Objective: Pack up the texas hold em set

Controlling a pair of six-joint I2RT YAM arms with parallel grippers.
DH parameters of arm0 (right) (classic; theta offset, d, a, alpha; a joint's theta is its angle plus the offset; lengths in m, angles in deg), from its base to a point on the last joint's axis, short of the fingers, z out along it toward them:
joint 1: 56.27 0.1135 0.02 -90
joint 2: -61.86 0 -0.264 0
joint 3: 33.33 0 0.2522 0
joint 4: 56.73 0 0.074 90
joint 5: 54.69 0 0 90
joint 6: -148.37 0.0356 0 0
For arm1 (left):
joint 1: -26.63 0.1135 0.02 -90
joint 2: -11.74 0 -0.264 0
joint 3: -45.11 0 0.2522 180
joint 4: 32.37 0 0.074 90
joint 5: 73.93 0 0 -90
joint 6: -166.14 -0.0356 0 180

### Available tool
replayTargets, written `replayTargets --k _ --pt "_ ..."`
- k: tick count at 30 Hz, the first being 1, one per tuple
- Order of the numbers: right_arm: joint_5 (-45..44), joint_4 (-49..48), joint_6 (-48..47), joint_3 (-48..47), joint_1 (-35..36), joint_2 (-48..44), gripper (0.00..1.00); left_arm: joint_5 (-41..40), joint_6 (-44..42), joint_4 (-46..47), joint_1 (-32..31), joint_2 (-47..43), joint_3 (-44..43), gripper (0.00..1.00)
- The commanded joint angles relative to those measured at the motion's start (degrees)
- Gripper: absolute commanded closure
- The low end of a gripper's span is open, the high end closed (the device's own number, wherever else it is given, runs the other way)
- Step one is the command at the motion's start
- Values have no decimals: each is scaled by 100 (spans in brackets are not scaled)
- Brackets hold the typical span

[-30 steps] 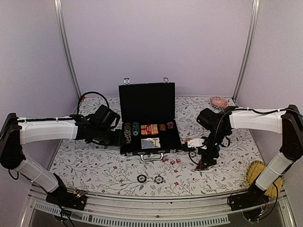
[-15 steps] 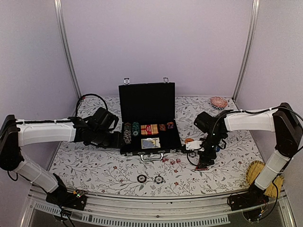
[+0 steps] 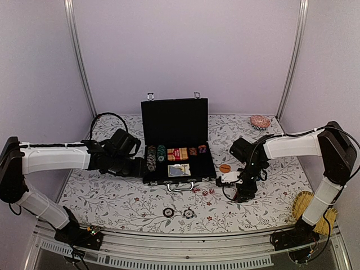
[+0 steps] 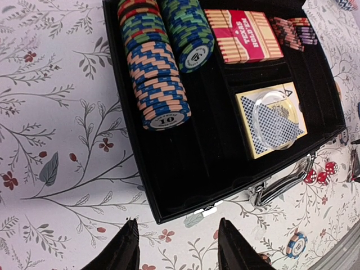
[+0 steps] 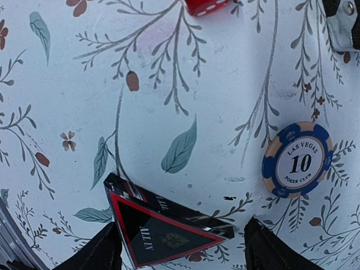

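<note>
Your right arm (image 3: 292, 145) reaches in from 3 o'clock, forearm level over the bench (image 3: 112, 197). It bends at the wrist so the right claw (image 3: 243, 194) points down, at about 4 o'clock from the case (image 3: 175, 126). In the wrist view the right claw (image 5: 181, 247) stands wide, with a finger (image 5: 104, 250) on each side of the triangle (image 5: 160, 233), which lies flat on the bench, not gripped. The triangle is black with a red border and pale lettering. Its long axis runs across the gap between the fingers, and its sharpest tip points to 3 o'clock in that view. A blue-and-peach chip (image 5: 297, 160) marked 10 lies apart from it at 2 o'clock, and a red die (image 5: 205, 5) at 12. Your left arm (image 3: 56, 157) stretches level from 9 o'clock, with the left claw (image 3: 138, 166) by the case's left wall. From its own wrist the left claw (image 4: 177, 250) is wide with nothing between its fingers, over the bench just off the case's near-left corner. The case stands open with its lid upright and its handle (image 3: 181, 187) toward 6 o'clock. It holds chip stacks (image 4: 160, 73) and two card decks (image 4: 243, 35).
</note>
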Motion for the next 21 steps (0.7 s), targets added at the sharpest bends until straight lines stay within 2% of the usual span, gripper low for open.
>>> replayTargets --k 1,12,21 --pt "-69 -195 95 157 100 165 27 56 -7 146 -28 15 51 52" --pt "-308 -20 247 129 184 103 45 68 27 197 -24 -5 130 52" --pt "-290 746 281 -1135 369 -185 47 56 62 216 1 -113 204 52"
